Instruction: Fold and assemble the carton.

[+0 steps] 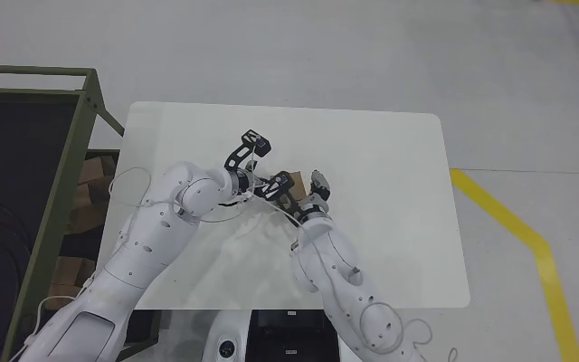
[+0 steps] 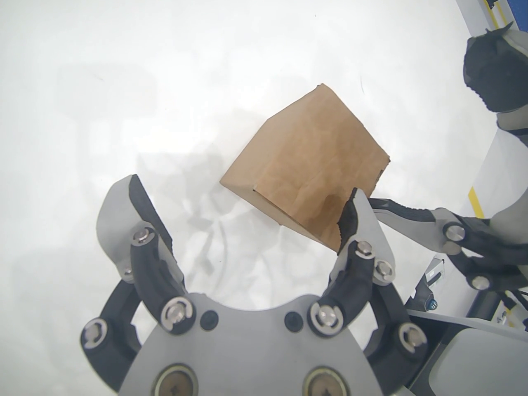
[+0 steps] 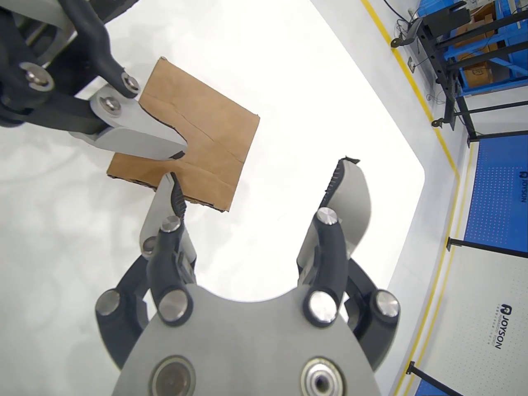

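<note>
The carton (image 2: 309, 175) is matt brown cardboard, creased, with rough edges. My left hand (image 2: 245, 191) and right hand (image 3: 258, 170) have smooth grey metal fingers (image 2: 367, 220) and black ribbed rubber pads (image 2: 148, 208). The bench (image 1: 380, 145) is smooth and white.

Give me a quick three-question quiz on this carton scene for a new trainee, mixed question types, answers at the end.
1. Multiple choice: the carton lies on A) a white table, B) a metal shelf, C) the floor.
2. True or false: the right tool is shut on the carton.
3. Short answer: how many tools have a fingertip at the carton?

Key
1. A.
2. False: it is open, with one finger at the carton's edge.
3. Two: the left tool, also open, has one fingertip at it as well.
</note>
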`<state>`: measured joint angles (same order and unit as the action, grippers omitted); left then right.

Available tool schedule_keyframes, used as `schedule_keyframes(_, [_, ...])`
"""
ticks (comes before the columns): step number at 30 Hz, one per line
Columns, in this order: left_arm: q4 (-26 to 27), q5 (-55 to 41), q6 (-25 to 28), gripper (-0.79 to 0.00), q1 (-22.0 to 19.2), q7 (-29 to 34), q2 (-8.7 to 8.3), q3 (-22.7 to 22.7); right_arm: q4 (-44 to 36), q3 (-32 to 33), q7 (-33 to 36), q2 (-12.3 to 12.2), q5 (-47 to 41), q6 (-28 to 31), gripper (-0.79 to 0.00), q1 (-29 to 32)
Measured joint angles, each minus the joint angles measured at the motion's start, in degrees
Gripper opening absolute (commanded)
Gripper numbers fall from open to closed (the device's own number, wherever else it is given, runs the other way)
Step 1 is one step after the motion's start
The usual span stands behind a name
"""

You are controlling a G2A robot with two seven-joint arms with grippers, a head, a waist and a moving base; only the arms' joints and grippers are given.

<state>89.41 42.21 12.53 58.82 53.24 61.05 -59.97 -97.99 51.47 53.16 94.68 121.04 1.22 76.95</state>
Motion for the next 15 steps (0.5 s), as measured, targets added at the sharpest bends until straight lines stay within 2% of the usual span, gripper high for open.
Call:
schedule_keyframes(12, [-0.37,0.07,0.23,0.000,0.60,0.14,-0.24,-1.15,0.67,0.12,1.12,0.48,-0.19,0.05,-0.188,-0.59])
schedule_keyframes(15, [-0.38,0.07,0.20,0.000,0.64,0.21,-0.24,-1.19,0.14,0.51,0.44,0.57,-0.98,-0.78,-0.126,-0.28])
